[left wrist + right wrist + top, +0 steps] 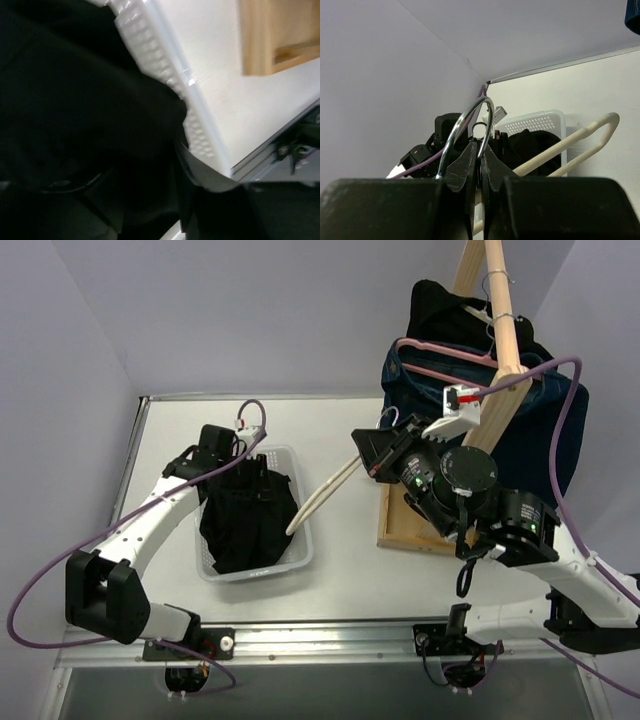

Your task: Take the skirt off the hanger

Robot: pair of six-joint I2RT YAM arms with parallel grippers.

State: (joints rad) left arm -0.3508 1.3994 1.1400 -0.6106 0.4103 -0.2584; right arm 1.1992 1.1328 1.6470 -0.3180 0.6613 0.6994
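Observation:
The black skirt (245,525) lies heaped in a white basket (306,540), with a peak of fabric rising to my left gripper (243,462), which is partly open. In the left wrist view the skirt (75,100) fills the left part of the frame and the fingers show at the bottom. My right gripper (375,462) is shut on the metal hook (465,120) of the cream hanger (325,495). It holds the hanger slanted, with the far end at the skirt's right edge in the basket. In the right wrist view the gripper (481,147) pinches the hook and the hanger (580,135) reaches towards the basket (540,120).
A wooden rack (505,330) on a flat wooden base (400,530) stands at the back right. It carries a blue denim garment (545,440), a pink hanger (440,350) and a black top (450,310). The basket rim (150,55) and the rack base (280,35) show in the left wrist view.

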